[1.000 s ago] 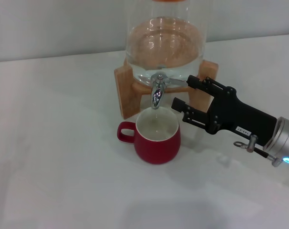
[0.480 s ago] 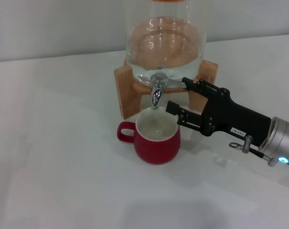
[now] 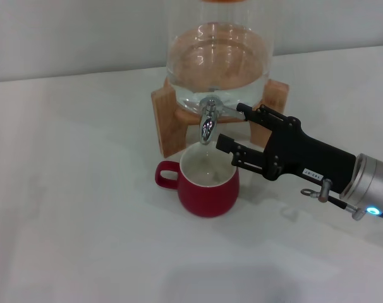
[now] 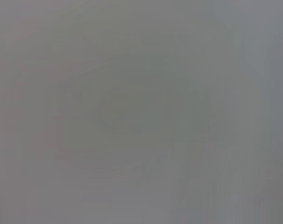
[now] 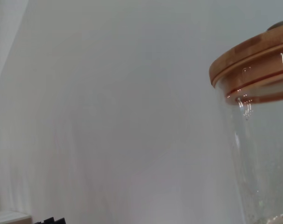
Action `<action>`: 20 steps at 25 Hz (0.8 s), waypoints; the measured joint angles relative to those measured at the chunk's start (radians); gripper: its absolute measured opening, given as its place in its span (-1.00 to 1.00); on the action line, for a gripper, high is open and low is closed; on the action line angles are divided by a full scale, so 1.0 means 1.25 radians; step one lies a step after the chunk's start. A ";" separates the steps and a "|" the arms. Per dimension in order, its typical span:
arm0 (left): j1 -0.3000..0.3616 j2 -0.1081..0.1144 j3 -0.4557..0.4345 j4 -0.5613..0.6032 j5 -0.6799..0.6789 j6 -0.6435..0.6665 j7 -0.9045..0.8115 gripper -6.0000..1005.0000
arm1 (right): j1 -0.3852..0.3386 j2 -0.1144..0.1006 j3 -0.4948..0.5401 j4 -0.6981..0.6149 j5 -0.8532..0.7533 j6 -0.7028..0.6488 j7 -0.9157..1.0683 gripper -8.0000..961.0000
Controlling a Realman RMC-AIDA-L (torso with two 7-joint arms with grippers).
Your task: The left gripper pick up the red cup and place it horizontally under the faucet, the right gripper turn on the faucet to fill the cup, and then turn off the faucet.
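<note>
Red cup: upright on the white table, mouth up, white inside showing, loop handle pointing to the robot's left; it sits directly under the spout.
Faucet: chrome, spout aimed straight down at the cup, lever reaching out toward the robot's right.
Right gripper: jaws apart, long axis slanting in from the right, 1 finger at the lever, the other just above the cup's rim.
Dispenser: clear glass on a wooden stand, behind the cup.
Left gripper: out of sight.
</note>
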 joint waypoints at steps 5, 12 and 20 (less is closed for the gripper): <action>-0.004 0.000 0.000 0.000 0.008 0.002 0.001 0.72 | -0.002 0.000 -0.005 -0.001 -0.001 -0.001 0.001 0.62; -0.004 0.000 -0.001 0.000 0.009 0.005 0.001 0.72 | -0.006 0.000 -0.019 -0.010 -0.002 -0.001 0.008 0.62; -0.004 0.000 -0.001 0.000 0.009 0.005 0.001 0.72 | -0.005 -0.001 -0.031 -0.010 -0.002 -0.001 0.017 0.62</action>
